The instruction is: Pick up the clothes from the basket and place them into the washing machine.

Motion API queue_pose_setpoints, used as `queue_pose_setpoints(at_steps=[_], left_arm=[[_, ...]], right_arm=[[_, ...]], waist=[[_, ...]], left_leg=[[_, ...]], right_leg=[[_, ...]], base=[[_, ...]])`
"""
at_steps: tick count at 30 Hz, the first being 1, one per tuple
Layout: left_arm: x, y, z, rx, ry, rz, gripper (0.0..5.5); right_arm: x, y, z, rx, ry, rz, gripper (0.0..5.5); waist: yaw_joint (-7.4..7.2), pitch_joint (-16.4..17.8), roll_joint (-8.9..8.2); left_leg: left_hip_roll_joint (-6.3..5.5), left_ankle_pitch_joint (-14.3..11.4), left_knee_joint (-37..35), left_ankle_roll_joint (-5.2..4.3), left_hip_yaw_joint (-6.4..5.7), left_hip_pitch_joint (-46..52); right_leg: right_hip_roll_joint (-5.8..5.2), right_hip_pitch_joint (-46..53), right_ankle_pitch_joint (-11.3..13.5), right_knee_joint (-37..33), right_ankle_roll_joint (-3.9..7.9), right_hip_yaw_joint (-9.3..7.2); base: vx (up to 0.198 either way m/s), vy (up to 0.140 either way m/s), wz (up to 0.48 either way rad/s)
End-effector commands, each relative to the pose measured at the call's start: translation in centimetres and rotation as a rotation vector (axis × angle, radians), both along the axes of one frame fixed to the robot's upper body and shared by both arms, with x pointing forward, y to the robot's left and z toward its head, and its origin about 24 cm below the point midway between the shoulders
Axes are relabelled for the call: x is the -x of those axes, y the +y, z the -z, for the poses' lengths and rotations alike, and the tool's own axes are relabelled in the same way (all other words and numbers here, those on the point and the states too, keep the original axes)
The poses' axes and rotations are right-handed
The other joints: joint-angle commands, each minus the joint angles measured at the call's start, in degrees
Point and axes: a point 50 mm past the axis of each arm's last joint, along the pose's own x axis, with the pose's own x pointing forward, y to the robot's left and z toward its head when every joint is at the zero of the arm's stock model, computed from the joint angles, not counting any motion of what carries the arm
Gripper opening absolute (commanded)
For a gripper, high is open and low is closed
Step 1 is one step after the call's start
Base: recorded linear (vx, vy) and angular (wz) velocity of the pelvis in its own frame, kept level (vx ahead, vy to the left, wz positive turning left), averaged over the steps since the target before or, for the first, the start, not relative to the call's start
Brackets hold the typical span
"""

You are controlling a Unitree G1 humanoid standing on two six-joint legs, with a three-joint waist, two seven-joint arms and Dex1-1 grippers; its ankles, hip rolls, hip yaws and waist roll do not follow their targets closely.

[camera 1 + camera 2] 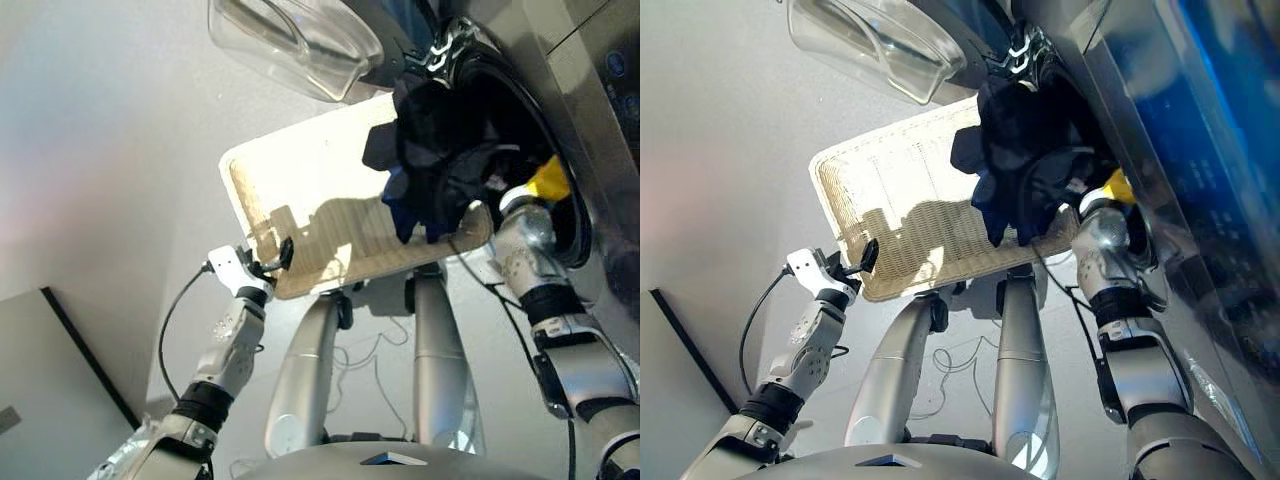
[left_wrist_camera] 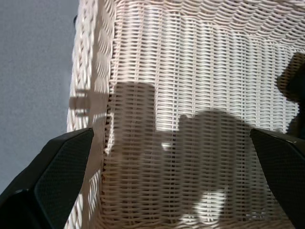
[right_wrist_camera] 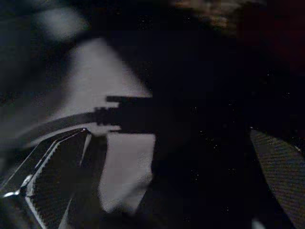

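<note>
In the head views we record the basket (image 1: 300, 170), cream-white wicker, across the middle of the frame, its woven floor bare and sunlit over the left and centre. The clothes (image 1: 440, 160) hang as a dark bundle, black above with navy blue at the lower edge, at the basket's right end, draped over the black rim of the washing machine (image 1: 560, 120) in the upper right; we see no coral-red piece from here. The clear glass bowl of the door (image 1: 290, 40) stands swung open at the top centre. Our left gripper (image 1: 278, 256) sits at the basket's lower left corner, its fingers spread with one to each side of the low wall and nothing held. Our right arm reaches up the right side of the frame to the porthole, where its gripper (image 1: 478, 215) is lost behind the cloth. In the left wrist view we list the two black fingers (image 2: 57, 176) wide apart, the basket's braided wall and floor (image 2: 190, 95) between them, one finger over the grey floor outside the wall. In the right wrist view we note two dark fingers (image 3: 52, 186) far apart at the bottom corners, with black cloth (image 3: 200, 143) filling the frame between and above them and a pale patch at left; we cannot tell whether they grip it.
</note>
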Motion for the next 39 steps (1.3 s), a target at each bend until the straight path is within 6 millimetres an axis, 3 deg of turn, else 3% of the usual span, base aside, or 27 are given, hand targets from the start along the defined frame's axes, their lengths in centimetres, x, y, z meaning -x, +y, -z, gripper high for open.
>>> queue_pose_setpoints(at_steps=[1, 7, 16, 17, 23, 30, 35, 39], left_arm=[[1.1, 3.0, 0.3, -0.102, -0.004, -0.045, 5.50], [0.7, 3.6, 0.4, -0.133, 0.006, -0.073, 5.50], [-0.5, 3.7, -0.3, -0.137, -0.007, -0.125, 5.50], [-0.6, 3.7, -0.4, -0.139, -0.008, -0.133, 5.50], [-0.8, 3.4, -0.6, -0.137, -0.011, -0.140, 5.50], [-0.6, 3.0, -0.4, -0.127, -0.011, -0.126, 5.50], [0.1, 2.5, 0.2, -0.115, 0.003, -0.079, 5.50], [0.4, 1.8, 0.8, -0.108, 0.019, -0.030, 5.50]], right_arm=[[0.2, 1.6, -0.7, 0.133, -0.030, -0.150, 5.50], [-0.4, 2.8, 0.5, 0.272, 0.068, -0.224, 5.50], [-2.3, 3.1, -0.4, 0.257, 0.100, -0.126, 5.50], [-2.4, 2.8, -0.6, 0.248, 0.100, -0.100, 0.00], [-2.7, 3.3, -1.4, 0.146, 0.050, -0.054, 0.00], [-1.5, 3.1, -2.7, -0.183, -0.116, -0.028, 0.00], [-0.6, 0.5, -5.6, -0.478, -0.343, 0.071, 0.00], [0.5, -3.1, -9.1, -0.697, -0.580, 0.241, 0.00]], waist=[[1.86, -2.2, -1.51], [3.01, -1.7, -2.39], [4.78, 0.2, -1.00], [4.90, 0.3, -0.67], [5.13, 0.3, 0.41], [4.04, -0.2, 0.99], [3.55, -0.6, 1.98], [2.98, -0.8, 3.24]], left_leg=[[0.33, 0.5, -1.9, 0.21, -1.40, -0.4], [0.03, 1.4, -2.9, -0.13, -2.76, -0.5], [-0.36, 1.9, -3.3, 0.07, -3.61, -2.5], [-0.46, 1.8, -2.9, 0.15, -3.58, -3.1], [-0.76, 1.6, -2.3, 0.34, -3.14, -3.7], [-0.59, 1.3, -4.0, 0.25, -2.13, -0.6], [-0.69, 1.1, -5.4, 0.35, -1.04, 1.9], [-0.90, 0.4, -5.3, 0.65, -0.07, 2.9]], right_leg=[[0.42, 3.9, -1.3, -3.6, 3.17, -2.28], [-0.11, 4.4, -1.7, -4.1, 3.08, -3.72], [-0.71, 2.3, -2.4, -2.9, 3.00, -4.35], [-0.83, 1.7, -2.6, -2.4, 2.96, -4.32], [-0.88, 0.8, -2.8, -1.7, 2.97, -3.85], [-0.84, 2.9, -2.1, -3.6, 3.28, -2.87], [-0.62, 4.6, -1.8, -5.2, 3.53, -1.63], [-0.36, 4.8, -1.9, -5.3, 3.88, -0.26]], base=[[0.011, -0.046, 0.209], [0.009, -0.043, 0.242], [0.000, 0.000, 0.000], [0.000, 0.000, 0.000], [0.000, 0.000, 0.000], [0.011, 0.023, -0.019], [0.013, 0.049, -0.144], [0.002, 0.067, -0.228]])
